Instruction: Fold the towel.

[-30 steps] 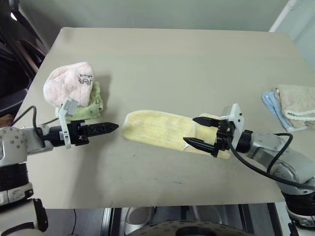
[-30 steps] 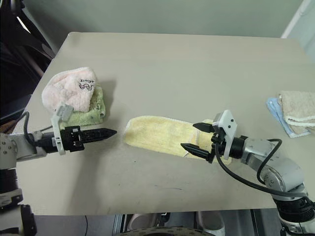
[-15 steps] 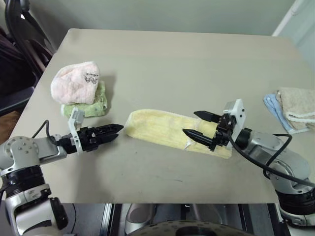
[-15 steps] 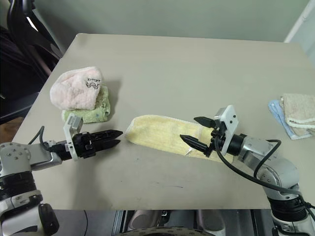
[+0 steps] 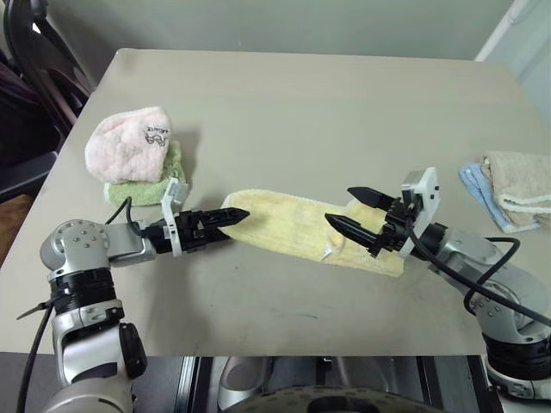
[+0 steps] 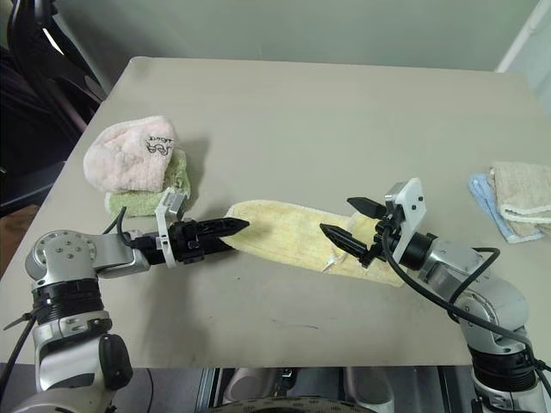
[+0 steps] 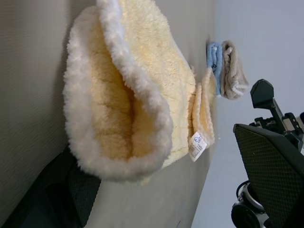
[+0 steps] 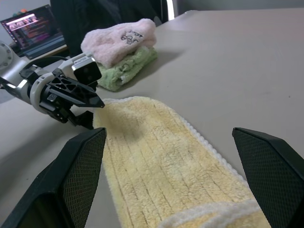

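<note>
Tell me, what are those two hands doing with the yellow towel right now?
Left hand open at towel's left end. Right hand open over its right end. Nothing gripped. Nothing in the way.

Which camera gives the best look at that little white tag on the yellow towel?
The left wrist view: the tag hangs large and clear off the yellow towel. The two head views show it as a tiny white fleck near the right pincer. In the right wrist view I cannot make it out.

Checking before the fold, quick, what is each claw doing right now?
Left claw: open, empty, tips at the towel end.
Right claw: open, empty, over the towel.
</note>
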### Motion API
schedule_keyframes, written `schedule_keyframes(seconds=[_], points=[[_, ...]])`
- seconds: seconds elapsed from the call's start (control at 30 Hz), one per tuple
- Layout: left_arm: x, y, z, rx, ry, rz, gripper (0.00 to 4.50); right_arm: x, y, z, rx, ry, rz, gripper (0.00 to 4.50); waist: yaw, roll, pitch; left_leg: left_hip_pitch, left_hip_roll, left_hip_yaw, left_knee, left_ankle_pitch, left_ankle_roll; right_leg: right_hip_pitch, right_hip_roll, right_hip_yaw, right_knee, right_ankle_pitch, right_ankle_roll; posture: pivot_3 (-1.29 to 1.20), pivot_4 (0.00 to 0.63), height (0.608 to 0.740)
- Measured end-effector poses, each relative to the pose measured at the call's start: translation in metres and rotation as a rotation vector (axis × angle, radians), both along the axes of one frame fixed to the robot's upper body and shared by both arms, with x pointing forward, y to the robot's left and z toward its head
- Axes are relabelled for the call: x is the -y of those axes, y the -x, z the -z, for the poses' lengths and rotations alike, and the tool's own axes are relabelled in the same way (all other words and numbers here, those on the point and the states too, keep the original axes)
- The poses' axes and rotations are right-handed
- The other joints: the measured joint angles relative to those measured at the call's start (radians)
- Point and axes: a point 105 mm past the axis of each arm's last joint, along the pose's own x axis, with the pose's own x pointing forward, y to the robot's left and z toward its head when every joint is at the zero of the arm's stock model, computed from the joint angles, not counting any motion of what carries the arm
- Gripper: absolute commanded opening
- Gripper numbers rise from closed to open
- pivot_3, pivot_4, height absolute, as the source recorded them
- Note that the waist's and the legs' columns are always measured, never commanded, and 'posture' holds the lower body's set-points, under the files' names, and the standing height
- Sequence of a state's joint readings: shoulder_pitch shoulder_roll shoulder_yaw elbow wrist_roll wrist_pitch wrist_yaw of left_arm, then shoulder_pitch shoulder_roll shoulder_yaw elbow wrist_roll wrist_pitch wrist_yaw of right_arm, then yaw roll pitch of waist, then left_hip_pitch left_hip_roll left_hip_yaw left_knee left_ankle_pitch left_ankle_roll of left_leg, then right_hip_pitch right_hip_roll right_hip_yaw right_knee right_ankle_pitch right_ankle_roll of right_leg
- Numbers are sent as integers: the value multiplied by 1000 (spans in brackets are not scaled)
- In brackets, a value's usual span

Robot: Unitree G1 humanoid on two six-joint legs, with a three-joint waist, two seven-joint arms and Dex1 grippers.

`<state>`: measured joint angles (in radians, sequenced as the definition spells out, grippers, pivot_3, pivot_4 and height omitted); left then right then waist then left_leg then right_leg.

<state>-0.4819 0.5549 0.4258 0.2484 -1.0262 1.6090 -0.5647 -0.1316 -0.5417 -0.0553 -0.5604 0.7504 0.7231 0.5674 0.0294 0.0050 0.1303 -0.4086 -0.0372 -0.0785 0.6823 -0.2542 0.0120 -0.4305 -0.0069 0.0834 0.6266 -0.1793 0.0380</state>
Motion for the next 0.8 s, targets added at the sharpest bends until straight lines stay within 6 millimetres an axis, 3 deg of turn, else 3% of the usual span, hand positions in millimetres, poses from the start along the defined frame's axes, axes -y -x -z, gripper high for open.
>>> schedule_keyframes(seconds=[0.43,0.53,0.8], points=[[-2,-2,-1,-6,1,-24,4500,0,0,0,-3,-4,19,4486,-2,0,0,1,2,0,-2,1,-1,0,1,0,0,-2,2,0,150,733],[-6,-3,-1,-6,-2,-46,3963,0,0,0,-2,-3,21,4500,-3,0,0,2,2,0,-2,1,-1,0,1,0,0,-2,0,0,150,733],[-16,-5,-2,0,-10,-100,1134,1,-2,1,0,0,32,4500,-9,0,0,3,2,0,-2,1,-1,1,2,0,0,-2,0,0,150,733]])
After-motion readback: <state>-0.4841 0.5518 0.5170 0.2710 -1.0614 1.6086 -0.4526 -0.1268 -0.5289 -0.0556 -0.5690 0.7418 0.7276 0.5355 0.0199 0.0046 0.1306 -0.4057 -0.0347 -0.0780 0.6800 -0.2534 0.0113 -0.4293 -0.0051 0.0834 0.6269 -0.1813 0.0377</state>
